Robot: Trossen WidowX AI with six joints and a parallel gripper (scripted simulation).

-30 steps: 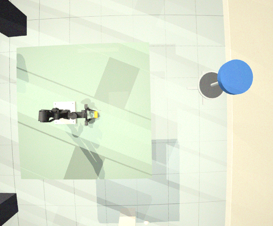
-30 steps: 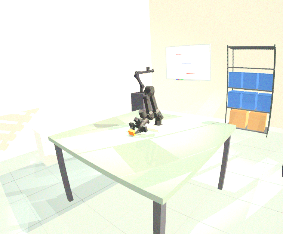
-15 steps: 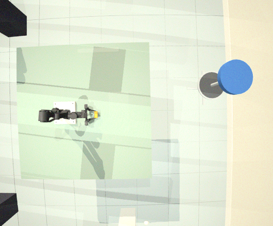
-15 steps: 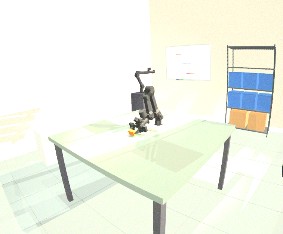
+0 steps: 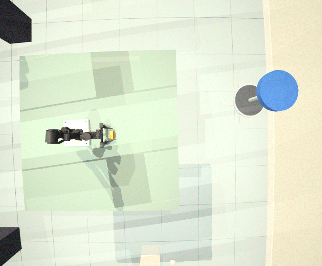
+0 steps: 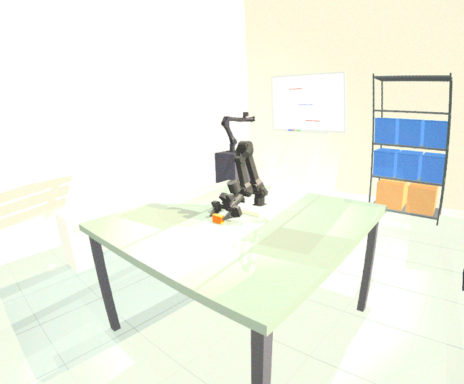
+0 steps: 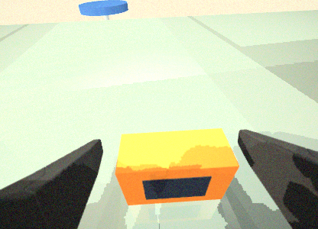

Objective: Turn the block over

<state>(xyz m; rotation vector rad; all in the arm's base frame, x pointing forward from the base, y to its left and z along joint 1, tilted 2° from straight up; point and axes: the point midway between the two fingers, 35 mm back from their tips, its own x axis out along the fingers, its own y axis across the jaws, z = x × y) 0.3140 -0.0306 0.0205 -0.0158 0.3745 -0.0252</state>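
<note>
Presently, item one: block [image 7: 176, 164], orange, box-shaped, low centre of the wrist view. It rests on the table [image 6: 306, 231], its top face lit yellow. A dark rectangular mark sits on the side face turned toward the camera. So the marked side stands vertical, neither up nor down.

Item two: gripper [image 7: 168, 182], spread wide and holding nothing. Its two dark fingers lie low at the lower left and lower right of the wrist view. Each stands clear of the block's ends with pale table showing between. In the top view the gripper [image 5: 107, 134] sits left of centre, the block [image 5: 112, 134] between its tips.

Item three: arm [image 6: 246, 173], folded low over the table at the centre of the exterior view. Its wrist is tilted toward the surface.

Item four: stool [image 7: 103, 7], blue, upper left of the wrist view, well apart from the work.

Step in hand, by judgement: a release partway through the turn, with the mark brought only to the side. Whether the block lies perfectly flat is hard to say from the exterior view, where it is small.

Next move, by judgement: a fresh grip across the block from another angle. A further quarter turn would then lay the mark against the table.
</note>
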